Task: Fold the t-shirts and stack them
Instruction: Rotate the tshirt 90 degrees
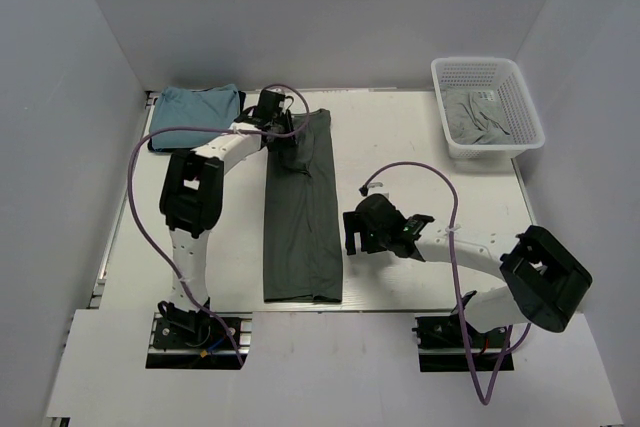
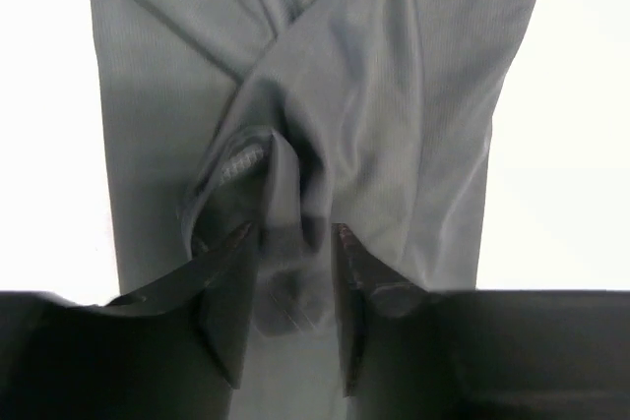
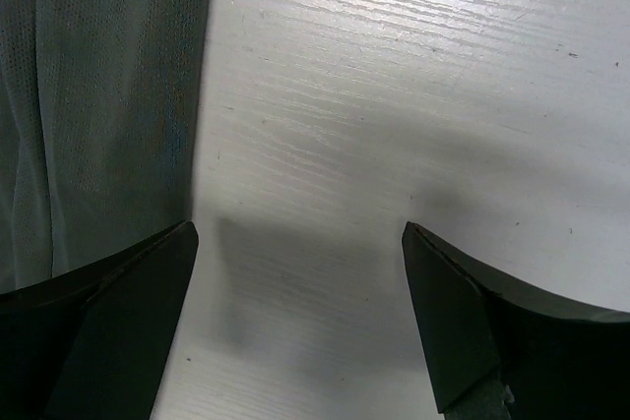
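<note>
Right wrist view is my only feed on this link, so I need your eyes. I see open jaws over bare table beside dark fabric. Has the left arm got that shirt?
Observer: Not yet. The left jaws are still closing on a bunched fold at the far end of the dark grey-green t-shirt.
Operator: How does the shirt lie overall?
Observer: As a long narrow strip running far to near down the middle of the table.
Operator: Anything folded already?
Observer: A folded light teal-blue t-shirt lies at the far left corner.
</note>
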`<state>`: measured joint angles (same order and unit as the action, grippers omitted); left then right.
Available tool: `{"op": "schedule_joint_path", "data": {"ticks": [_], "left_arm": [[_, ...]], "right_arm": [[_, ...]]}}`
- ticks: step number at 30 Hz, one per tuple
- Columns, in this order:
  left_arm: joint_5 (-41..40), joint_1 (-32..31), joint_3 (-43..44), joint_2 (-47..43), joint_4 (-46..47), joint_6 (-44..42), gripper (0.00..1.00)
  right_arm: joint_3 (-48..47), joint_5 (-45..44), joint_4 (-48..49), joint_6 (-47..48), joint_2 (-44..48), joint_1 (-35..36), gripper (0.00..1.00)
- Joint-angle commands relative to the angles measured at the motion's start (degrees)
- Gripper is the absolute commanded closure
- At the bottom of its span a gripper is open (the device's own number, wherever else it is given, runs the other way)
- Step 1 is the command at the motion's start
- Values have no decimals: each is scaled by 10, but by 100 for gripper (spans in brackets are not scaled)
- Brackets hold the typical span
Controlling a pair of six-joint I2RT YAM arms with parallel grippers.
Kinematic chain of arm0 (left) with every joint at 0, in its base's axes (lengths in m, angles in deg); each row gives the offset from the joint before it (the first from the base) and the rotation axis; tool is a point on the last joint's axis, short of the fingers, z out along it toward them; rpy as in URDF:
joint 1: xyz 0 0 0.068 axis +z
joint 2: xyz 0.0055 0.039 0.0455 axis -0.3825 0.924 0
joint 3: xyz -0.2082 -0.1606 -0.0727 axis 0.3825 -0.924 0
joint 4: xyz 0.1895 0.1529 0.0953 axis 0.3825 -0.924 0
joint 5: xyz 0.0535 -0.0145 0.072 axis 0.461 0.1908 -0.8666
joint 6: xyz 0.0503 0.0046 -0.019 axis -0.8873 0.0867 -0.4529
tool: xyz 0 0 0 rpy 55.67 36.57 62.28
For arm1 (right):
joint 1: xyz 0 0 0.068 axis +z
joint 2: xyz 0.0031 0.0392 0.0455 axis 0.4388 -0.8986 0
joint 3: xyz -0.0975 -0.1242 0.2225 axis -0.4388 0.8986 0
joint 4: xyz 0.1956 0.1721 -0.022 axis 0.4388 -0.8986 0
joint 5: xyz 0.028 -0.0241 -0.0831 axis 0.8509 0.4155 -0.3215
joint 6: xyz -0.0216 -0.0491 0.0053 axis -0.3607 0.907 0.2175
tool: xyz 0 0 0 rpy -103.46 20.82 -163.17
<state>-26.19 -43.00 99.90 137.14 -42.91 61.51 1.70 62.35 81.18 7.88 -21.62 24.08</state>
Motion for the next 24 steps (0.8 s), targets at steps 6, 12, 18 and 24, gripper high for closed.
{"op": "schedule_joint_path", "data": {"ticks": [6,12,18,24], "left_arm": [[-17,7,48,30,-19,4,100],[-41,13,-2,-26,16,11,100],[-58,13,-43,-62,41,11,100],[-85,13,-72,-82,55,16,100]], "right_arm": [[-27,-3,9,5,-5,-3,10],[-30,2,13,10,-8,-1,10],[-26,4,15,9,-7,-3,11],[-25,7,15,7,-8,-2,11]]}}
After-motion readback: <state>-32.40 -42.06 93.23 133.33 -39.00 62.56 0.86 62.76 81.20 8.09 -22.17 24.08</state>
